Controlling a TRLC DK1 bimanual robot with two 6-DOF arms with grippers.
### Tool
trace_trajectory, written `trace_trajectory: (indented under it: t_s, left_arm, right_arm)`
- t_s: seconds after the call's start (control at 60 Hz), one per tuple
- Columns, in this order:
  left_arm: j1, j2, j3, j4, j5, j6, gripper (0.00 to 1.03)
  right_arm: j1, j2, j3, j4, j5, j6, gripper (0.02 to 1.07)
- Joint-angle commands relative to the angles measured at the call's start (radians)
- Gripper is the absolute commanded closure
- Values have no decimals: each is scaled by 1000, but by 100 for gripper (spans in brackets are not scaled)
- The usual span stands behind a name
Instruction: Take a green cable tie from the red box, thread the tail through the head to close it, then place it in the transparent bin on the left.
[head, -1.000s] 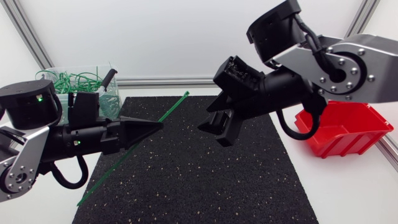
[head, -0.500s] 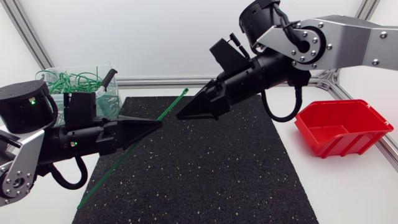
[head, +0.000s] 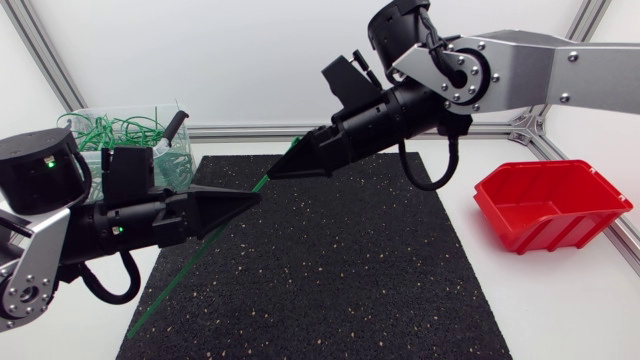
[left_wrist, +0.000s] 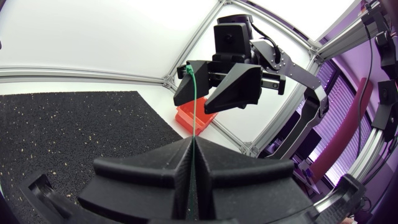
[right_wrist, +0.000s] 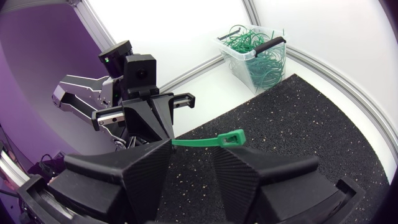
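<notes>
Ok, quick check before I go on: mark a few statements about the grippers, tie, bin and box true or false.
1. The left gripper is shut on the tie. True.
2. The right gripper is shut on the tie's head. False: its fingers are open, with the head between them.
3. The tie is closed into a loop. False: it is straight and not yet threaded.
4. The bin holds green ties. True.
5. The red box sits on the black mat. False: it is on the white table, beside the mat.
</notes>
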Motion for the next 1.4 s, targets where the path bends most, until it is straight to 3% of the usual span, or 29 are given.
trace_trajectory:
  t_s: [0.0,0.083,0.4,0.683,0.9,0.933,1.0,1.383]
  left_arm:
    - [-2,-13,-31,20,0,-21,99]
    - [0,-12,-34,25,0,-21,99]
    - [-6,-7,-39,31,2,-19,99]
    - [-25,-6,-47,32,2,-15,99]
    - [-36,3,-47,32,2,-13,98]
    - [-36,5,-47,29,2,-13,96]
    - [-34,7,-42,16,2,-10,81]
    - [41,-3,16,-149,77,68,74]
  right_arm:
    - [8,20,23,14,-17,38,74]
    - [10,22,23,15,-20,38,83]
    - [19,22,16,28,-26,46,83]
    - [31,26,16,37,-41,52,101]
    - [34,16,7,38,-41,49,101]
    - [34,13,6,38,-40,46,101]
    - [37,0,3,38,-14,43,101]
    - [48,-26,6,-112,98,-100,101]
